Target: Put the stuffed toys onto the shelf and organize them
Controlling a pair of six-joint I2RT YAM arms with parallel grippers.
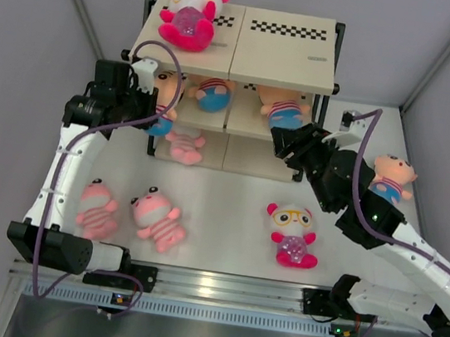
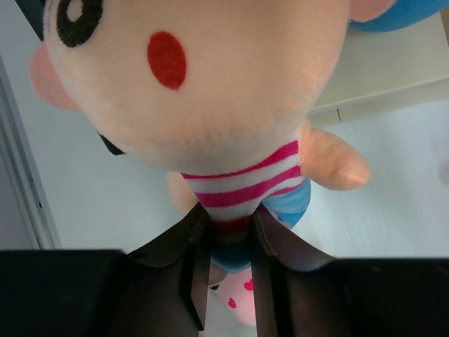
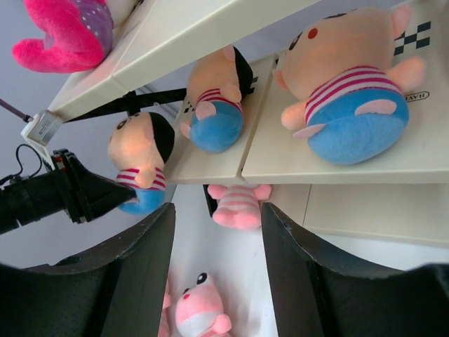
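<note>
A: What's in my left pincer?
B: I see it clamped on a peach doll; red cheek, pink-striped shirt, blue bottoms; it hangs beside the left end of the middle board of the shelf.
A: And my right pincer?
B: Spread wide, empty, facing that board; another peach doll lies there.

Left arm showed white shells and black joint blocks, with a purple cable looping off it. Right arm matched, its own violet lead trailing, green light glowing. Left gripper and right gripper had dark matte fingers.
</note>
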